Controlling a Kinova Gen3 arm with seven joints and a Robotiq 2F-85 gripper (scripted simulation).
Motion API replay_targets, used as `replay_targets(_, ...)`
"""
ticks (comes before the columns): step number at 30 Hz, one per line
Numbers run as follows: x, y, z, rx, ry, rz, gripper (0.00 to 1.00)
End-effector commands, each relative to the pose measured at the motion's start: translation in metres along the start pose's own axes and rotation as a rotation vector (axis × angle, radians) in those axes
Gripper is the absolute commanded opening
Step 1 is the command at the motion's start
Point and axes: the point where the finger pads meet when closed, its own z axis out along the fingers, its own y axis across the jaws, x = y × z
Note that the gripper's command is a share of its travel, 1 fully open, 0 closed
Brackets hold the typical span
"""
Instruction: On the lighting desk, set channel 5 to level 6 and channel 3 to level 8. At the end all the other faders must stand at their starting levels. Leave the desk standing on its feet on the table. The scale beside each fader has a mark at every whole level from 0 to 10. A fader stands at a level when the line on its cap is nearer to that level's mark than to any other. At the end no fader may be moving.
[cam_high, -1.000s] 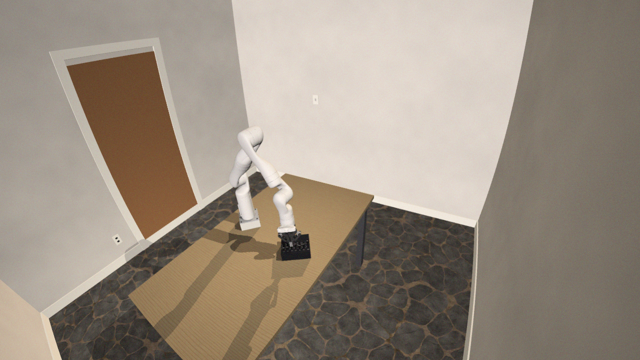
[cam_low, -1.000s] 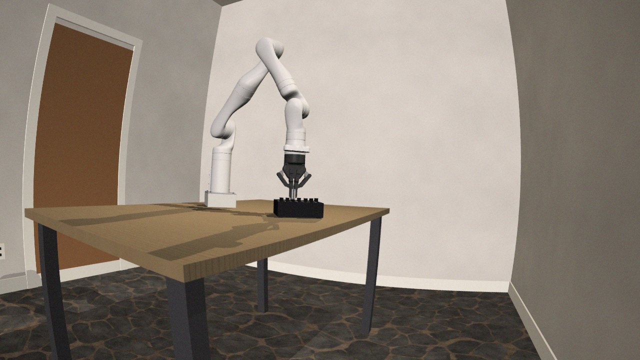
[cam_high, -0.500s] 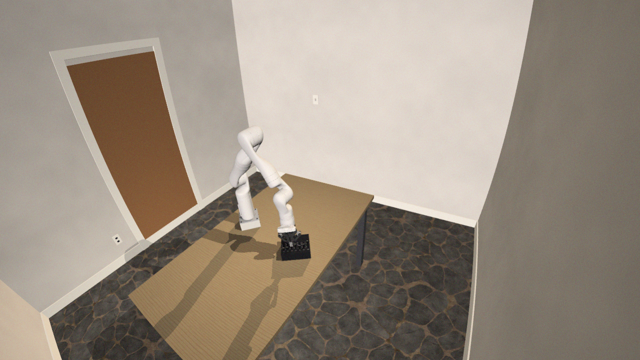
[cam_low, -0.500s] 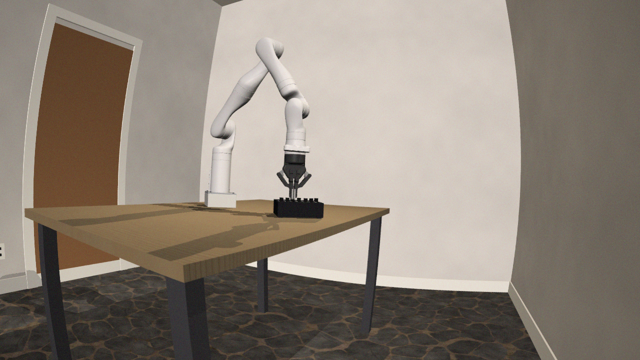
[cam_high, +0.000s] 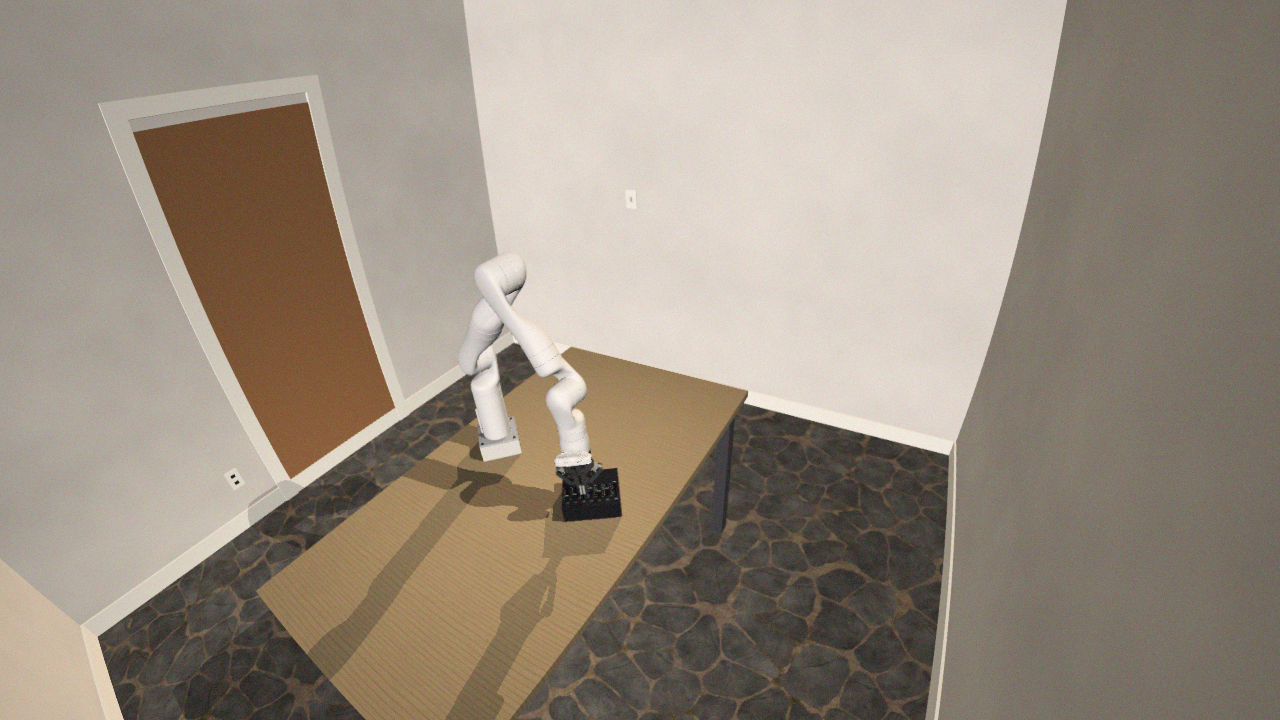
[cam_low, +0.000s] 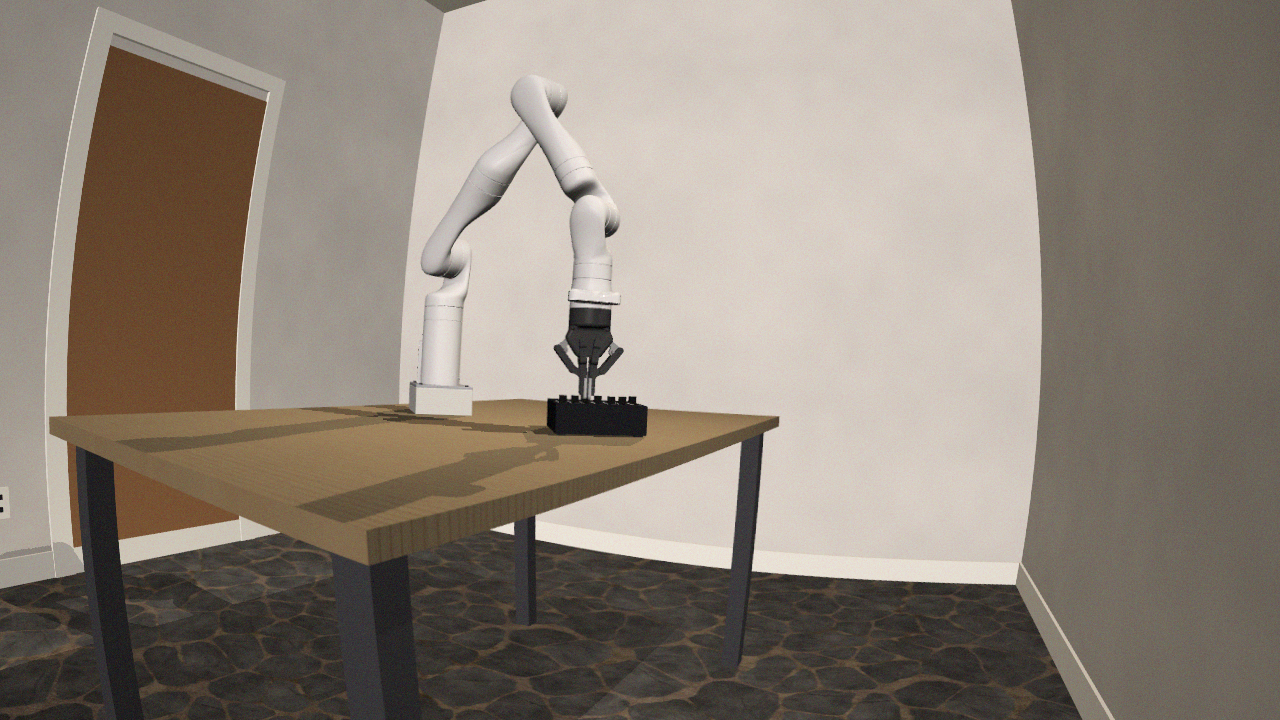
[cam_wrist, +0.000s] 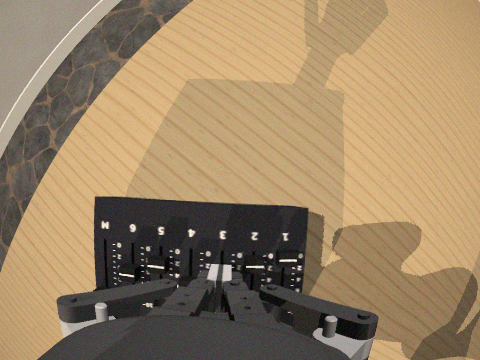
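The black desk (cam_high: 592, 508) (cam_low: 597, 418) (cam_wrist: 200, 212) sits flat on the table (cam_high: 402, 555) (cam_low: 214, 456) (cam_wrist: 240, 150). Slider five (cam_wrist: 156, 266) is black with a white line, just past two. Slider three's cap is hidden.

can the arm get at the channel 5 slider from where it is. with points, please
Probably yes: the slider (cam_wrist: 157, 266) stands up from the desk (cam_high: 591, 506) (cam_low: 597, 418) (cam_wrist: 200, 215), with only channel 4 between it and the shut hand (cam_wrist: 220, 278) (cam_high: 581, 490) (cam_low: 587, 397), which likely needs to lift first.
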Motion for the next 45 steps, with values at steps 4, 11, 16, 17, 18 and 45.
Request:
replay_targets(4,0.001,0.000,-0.005,0.001,0.001,0.000,0.00)
replay_targets(11,0.001,0.000,-0.021,0.001,0.001,0.000,0.00)
replay_targets(16,0.000,0.000,-0.032,0.001,0.001,0.000,0.00)
replay_targets(17,0.000,0.000,-0.034,0.001,0.001,0.000,0.00)
replay_targets(18,0.000,0.000,-0.036,0.001,0.001,0.000,0.00)
replay_targets(45,0.028,-0.044,-0.037,0.001,0.001,0.000,0.00)
